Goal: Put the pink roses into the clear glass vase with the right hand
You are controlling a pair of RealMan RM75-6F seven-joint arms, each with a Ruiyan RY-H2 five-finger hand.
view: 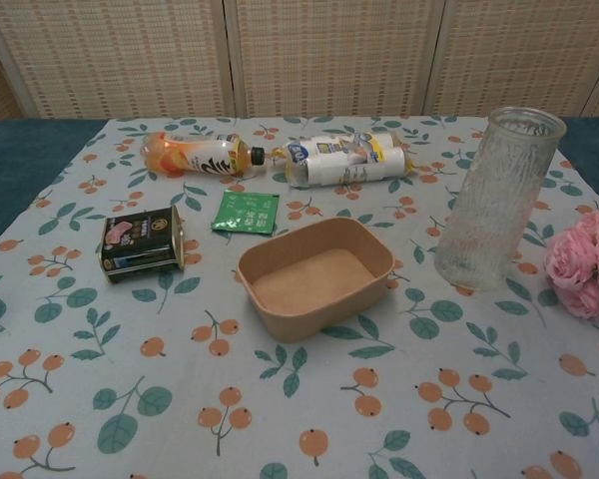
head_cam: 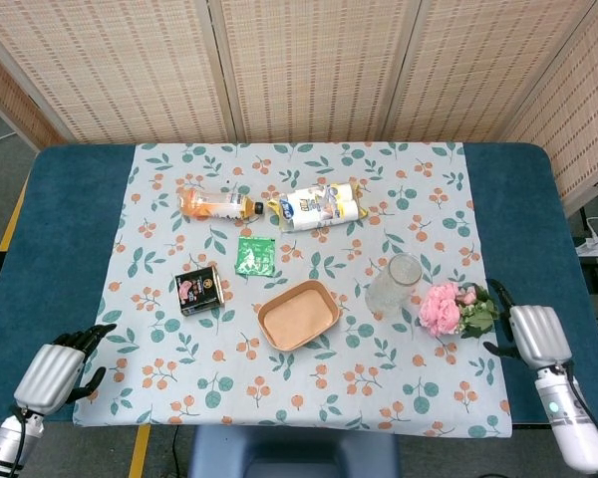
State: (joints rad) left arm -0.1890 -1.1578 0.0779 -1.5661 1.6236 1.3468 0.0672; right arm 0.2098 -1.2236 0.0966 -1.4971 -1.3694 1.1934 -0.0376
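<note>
Right hand: fingers apart, holding nothing, just beside the stems.
Pink roses: lying on the tablecloth, immediately left of the right hand.
Clear glass vase: upright, further left, beyond the blooms.
Paper tray: left of the vase.
Left hand: fingers spread, holding nothing, far across the table.

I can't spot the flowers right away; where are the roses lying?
In the head view the roses lie on the tablecloth near the table's right edge, between the vase and the right robot hand.
</note>
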